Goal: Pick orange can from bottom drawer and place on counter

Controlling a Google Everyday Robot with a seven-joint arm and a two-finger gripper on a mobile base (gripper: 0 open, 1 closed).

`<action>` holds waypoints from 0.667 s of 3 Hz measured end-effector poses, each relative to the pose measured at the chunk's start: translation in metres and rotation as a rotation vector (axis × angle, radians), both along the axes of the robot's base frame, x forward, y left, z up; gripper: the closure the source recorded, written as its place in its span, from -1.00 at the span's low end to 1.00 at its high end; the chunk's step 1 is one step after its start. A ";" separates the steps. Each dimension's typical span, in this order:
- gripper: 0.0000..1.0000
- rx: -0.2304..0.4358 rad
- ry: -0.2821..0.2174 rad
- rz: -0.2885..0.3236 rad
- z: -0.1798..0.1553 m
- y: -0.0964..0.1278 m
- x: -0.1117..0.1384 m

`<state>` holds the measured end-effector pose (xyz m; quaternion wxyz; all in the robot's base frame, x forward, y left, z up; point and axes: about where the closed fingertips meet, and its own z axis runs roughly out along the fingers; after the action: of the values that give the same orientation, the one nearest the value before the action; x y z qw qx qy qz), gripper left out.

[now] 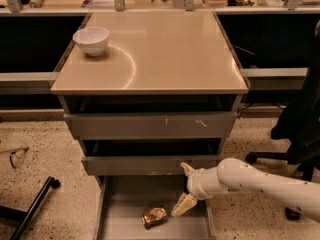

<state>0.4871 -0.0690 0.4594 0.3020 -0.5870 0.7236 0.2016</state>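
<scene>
The orange can [154,216] lies on its side on the grey floor of the open bottom drawer [125,201], near the drawer's middle front. My gripper [184,186] hangs over the drawer's right part, just right of the can and not touching it. Its jaws are open: one cream fingertip [183,206] points down towards the can, the other [187,168] sits up by the middle drawer's front. The beige counter [165,49] tops the cabinet, with a faint curved mark.
A white bowl [91,40] stands at the counter's far left corner. The two upper drawers [150,125] are slightly pulled out above the gripper. A black bar [31,209] lies on the floor at left, and a chair base [292,211] stands at right.
</scene>
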 end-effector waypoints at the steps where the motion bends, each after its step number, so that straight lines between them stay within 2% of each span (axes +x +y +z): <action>1: -1.00 0.094 0.071 0.004 -0.055 0.008 -0.012; 2: -1.00 0.112 0.098 0.006 -0.070 0.015 -0.020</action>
<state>0.4672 -0.0538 0.3896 0.2979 -0.5609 0.7233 0.2711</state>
